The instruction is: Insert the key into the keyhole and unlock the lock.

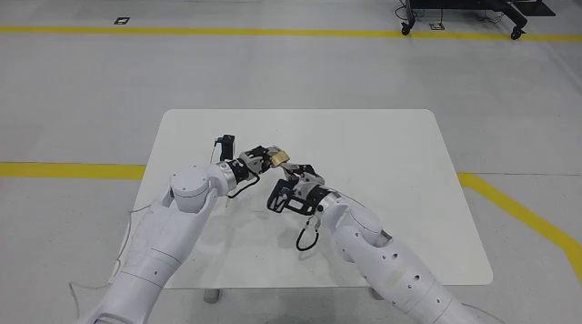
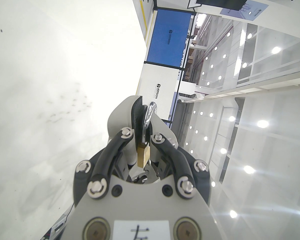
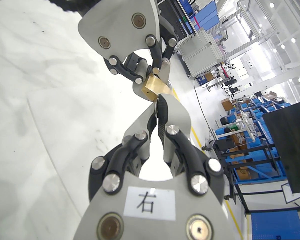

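You are looking at a white rounded-corner desk, with both arms meeting near its middle. The left claw is clamped tight on the small brass padlock. Its pads pinch the silver shackle, and the brass body juts out toward the other arm, apparently off the desk. The right claw has its ribbed pads pressed together, tips touching the padlock's base. The key cannot be made out between them, so you cannot confirm it is in the keyhole. As for risks, a slight angle error would likely jam the key against the brass face or twist the padlock in its grip. A thin pinch may also slip when turning. The left claw's linkage crowds the padlock, and a black cable loop lies beside the right forearm.
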Robot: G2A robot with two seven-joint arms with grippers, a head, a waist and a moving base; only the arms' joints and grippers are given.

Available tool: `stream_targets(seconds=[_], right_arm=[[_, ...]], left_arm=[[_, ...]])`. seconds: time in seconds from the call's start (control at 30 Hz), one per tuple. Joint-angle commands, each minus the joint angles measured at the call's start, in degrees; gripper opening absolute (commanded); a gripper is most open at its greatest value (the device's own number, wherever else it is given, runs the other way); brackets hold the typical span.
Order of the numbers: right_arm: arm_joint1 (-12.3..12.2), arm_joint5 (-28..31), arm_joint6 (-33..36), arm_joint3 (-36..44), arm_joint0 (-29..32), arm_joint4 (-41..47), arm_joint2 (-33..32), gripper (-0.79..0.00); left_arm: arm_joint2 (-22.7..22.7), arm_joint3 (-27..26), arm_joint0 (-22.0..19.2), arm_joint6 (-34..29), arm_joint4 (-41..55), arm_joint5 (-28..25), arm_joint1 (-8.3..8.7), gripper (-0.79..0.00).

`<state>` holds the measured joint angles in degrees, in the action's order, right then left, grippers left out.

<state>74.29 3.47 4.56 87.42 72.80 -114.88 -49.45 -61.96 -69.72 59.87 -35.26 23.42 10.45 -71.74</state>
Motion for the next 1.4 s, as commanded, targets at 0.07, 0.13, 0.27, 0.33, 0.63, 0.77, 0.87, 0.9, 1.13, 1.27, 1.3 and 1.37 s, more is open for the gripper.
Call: stream_targets(seconds=[0.07, 0.13, 0.27, 0.33, 0.63, 0.77, 0.87, 0.9, 1.13, 1.27, 1.3, 1.37], right_arm=[[0.16, 1.46, -1.22, -0.27, 0.33, 4.98, -1.32, -0.785], [0.31, 3.14, -2.59, -0.44, 0.46, 10.04, -2.26, -0.785], [0.47, 6.10, -5.52, -1.35, 0.38, 17.98, -4.19, -0.785], [0.44, 8.27, -7.34, -1.83, 0.50, 21.81, -5.30, -0.785], [-0.07, 19.45, -12.49, -4.42, 0.22, 33.60, -9.27, -0.785], [-0.28, 19.63, -13.29, -3.79, 0.62, 31.68, -9.26, 0.000], [-0.70, 19.60, -15.14, -2.99, 1.72, 30.77, -10.54, 0.000], [-0.90, 19.82, -16.04, -2.55, 2.34, 30.68, -11.25, 0.000], [-3.24, 20.80, -24.36, 5.50, 12.11, 32.07, -21.41, 0.000], [-4.64, 21.88, -29.76, 10.93, 20.08, 33.60, -29.37, 0.000], [-4.94, 22.82, -31.24, 11.85, 21.71, 34.16, -31.18, 0.000], [-5.16, 23.01, -32.13, 12.34, 23.23, 35.04, -33.00, 0.000]], left_arm=[[-0.08, -0.07, 0.05, 0.05, -0.15, -0.20, -0.03, -0.785], [-0.15, -0.29, 0.20, -0.02, -0.33, -0.93, -0.03, -0.785], [-0.90, -1.00, 0.63, 0.23, -0.16, -3.10, 0.03, -0.785], [-1.50, -1.52, 1.11, 0.26, 0.06, -4.88, 0.10, -0.785], [-2.76, -4.08, 3.38, 0.27, -1.39, -11.85, 0.37, -0.785], [-3.09, -4.12, 3.56, -0.17, -0.86, -11.20, 0.39, -0.785], [-3.19, -3.80, 3.31, -0.35, -0.55, -9.66, 0.38, -0.785], [-3.02, -3.72, 3.25, -0.68, -0.67, -9.29, 0.37, -0.785], [-0.81, -2.20, 1.65, -1.67, -2.77, -5.06, 0.04, -0.785], [2.76, -0.98, -0.03, -3.39, -7.35, -2.03, -0.32, -0.785], [3.95, -0.73, -0.42, -3.62, -9.34, -1.65, -0.42, -0.785], [5.92, -0.37, -1.02, -2.40, -13.12, -1.50, -0.65, -0.785]])
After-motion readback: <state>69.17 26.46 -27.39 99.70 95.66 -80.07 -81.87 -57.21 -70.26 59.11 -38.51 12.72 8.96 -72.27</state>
